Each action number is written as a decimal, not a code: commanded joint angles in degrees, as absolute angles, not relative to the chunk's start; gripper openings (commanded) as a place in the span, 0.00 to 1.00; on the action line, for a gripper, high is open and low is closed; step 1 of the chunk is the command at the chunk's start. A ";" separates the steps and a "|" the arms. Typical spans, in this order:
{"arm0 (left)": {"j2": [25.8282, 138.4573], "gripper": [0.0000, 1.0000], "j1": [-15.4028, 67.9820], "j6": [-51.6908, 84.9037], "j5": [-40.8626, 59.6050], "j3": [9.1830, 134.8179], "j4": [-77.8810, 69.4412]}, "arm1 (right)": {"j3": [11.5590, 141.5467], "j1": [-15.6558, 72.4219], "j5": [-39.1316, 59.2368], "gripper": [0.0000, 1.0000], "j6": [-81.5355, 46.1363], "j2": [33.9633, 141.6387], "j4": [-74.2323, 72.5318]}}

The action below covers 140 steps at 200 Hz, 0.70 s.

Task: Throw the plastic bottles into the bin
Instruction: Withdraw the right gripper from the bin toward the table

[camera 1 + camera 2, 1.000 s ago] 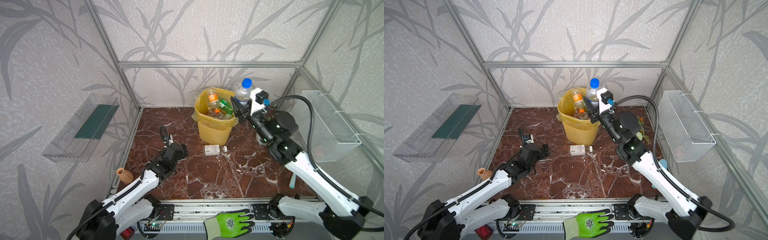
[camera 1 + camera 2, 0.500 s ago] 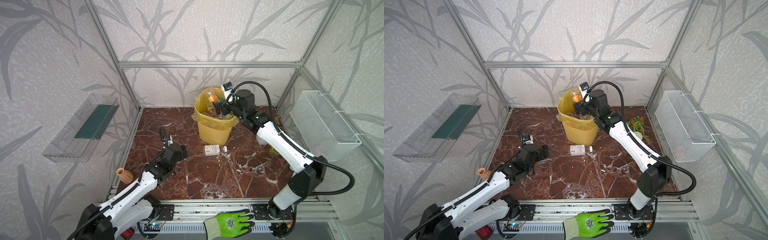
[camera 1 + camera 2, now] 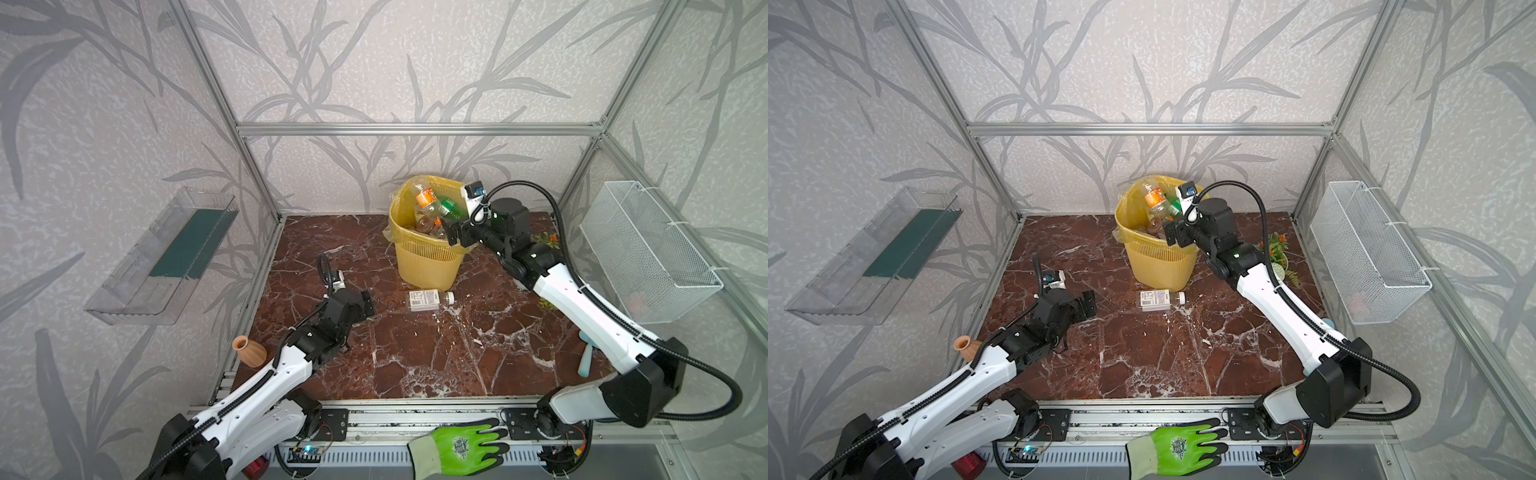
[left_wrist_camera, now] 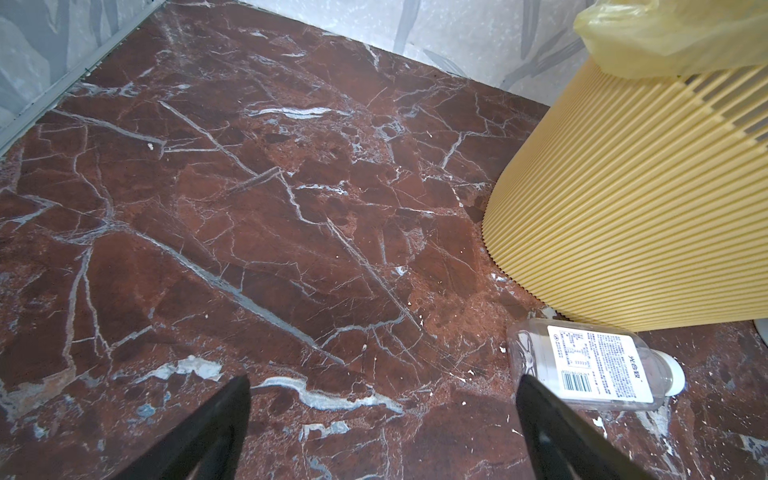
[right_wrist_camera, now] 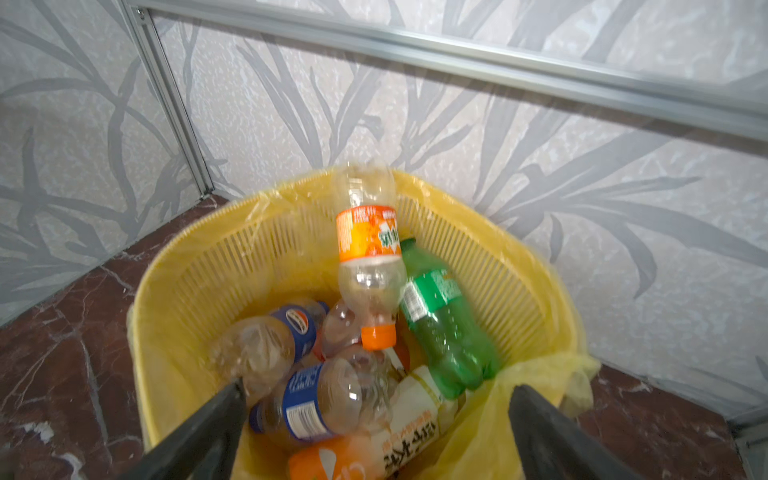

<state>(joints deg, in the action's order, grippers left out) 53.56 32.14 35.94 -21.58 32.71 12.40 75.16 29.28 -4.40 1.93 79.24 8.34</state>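
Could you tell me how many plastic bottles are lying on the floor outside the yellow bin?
1. A clear bottle with a white label lies on its side just in front of the bin. Another could be hidden behind the bin.

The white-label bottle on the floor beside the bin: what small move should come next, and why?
Probably the left hand should shift sideways toward the white-label bottle until it lies between the fingers. That hand is open and empty, and the bottle lies on its side just outside one finger, not yet in the bin.
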 commanded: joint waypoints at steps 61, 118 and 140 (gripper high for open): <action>66.55 0.99 35.69 24.34 -12.91 37.53 9.14 | 43.16 21.91 -5.13 0.99 -14.27 57.78 -0.14; 86.36 0.99 44.99 6.47 -16.92 50.44 6.45 | 27.55 17.00 0.03 0.99 -23.84 57.52 -10.00; 93.11 0.99 45.14 -0.30 -14.14 54.67 5.21 | 24.96 16.24 1.90 0.99 -26.06 61.10 -13.92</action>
